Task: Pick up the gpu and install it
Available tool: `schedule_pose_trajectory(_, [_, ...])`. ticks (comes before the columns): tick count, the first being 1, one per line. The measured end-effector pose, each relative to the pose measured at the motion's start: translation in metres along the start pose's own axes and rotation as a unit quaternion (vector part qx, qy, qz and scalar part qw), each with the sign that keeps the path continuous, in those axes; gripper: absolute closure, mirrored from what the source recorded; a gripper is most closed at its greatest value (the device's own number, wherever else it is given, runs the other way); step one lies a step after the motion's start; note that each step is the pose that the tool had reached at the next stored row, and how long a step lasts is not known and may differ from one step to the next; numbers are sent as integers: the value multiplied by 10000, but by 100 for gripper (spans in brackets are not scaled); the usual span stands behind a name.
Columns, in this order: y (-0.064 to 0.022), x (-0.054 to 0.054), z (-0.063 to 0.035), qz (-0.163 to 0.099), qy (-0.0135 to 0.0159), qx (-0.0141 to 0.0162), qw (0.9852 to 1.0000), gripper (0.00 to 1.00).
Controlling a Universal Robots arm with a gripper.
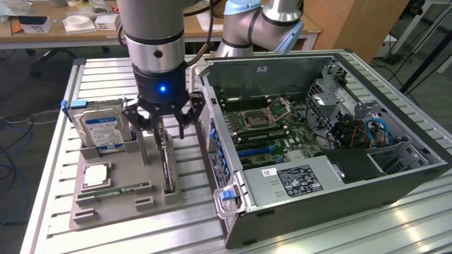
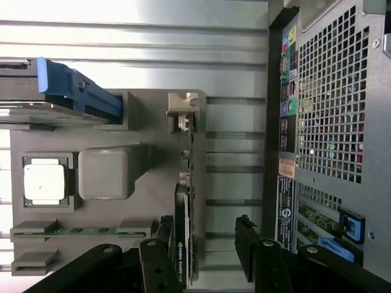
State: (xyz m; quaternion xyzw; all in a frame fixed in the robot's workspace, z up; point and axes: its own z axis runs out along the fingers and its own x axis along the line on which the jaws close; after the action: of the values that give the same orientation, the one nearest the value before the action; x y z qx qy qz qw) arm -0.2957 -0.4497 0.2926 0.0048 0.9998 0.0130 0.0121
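Gripper (image 1: pixel 164 128) spread wide, straddling upright gpu (image 1: pixel 168 166), grey tray (image 1: pixel 113 216)

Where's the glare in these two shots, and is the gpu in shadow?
Exterior view: glare streaks the table toward the exterior view's right, and the gpu sits dim beneath the open claw. Wrist view: the table's bare slats wash out white, while the gpu's dark side is shaded between the claw's fingers.

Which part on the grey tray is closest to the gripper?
The gpu, the thin card on edge under the open gripper; hard drive, processor and RAM stick sit farther off.
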Motion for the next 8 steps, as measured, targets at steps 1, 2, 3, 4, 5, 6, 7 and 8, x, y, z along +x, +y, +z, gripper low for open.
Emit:
schedule_pose_trajectory(1, [-1, 5, 9, 0, 0, 0, 10000, 47])
schedule_pose_trajectory(2, [-3, 11, 18, 0, 0, 0, 10000, 47])
schedule_pose_trajectory(3, [-5, 14, 27, -1, 0, 0, 10000, 47])
schedule_pose_trajectory(4, [-10, 16, 34, -1, 0, -1, 10000, 47])
schedule_pose_trajectory(5, [-17, 18, 41, -1, 0, -1, 10000, 47])
schedule_pose_trajectory(6, [-23, 20, 47, 0, 0, -1, 10000, 47])
schedule_pose_trajectory(7, [-28, 24, 55, 0, -1, -1, 10000, 47])
schedule_pose_trajectory(8, [-33, 29, 61, 0, 0, -1, 10000, 47])
